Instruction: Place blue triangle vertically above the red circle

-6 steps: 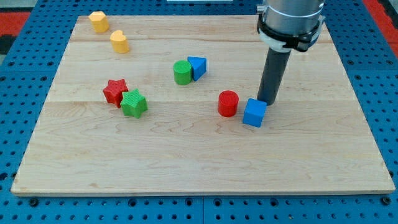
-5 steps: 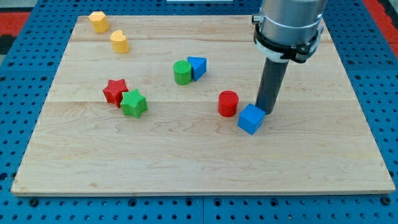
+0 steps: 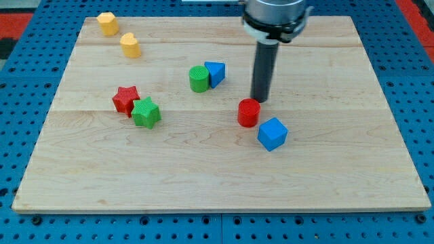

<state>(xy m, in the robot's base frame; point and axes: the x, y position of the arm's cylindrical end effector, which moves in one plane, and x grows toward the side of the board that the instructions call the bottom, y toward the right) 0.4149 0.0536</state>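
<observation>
Leftward since earlier, my tip stands just behind red circle; blue triangle upper-left.

A straight dark rod — round, matte black — hangs from a wider grey metal cylinder with a black collar (a pale band rings it); my tip is blunt.

A single camera looks down at a slant from beyond the near edge of the wooden board, facing its far side. It stands far enough back to take in all four edges, with blue pegboard framing them. The dark rod enters from the view's top, its upper housing cropped.
</observation>
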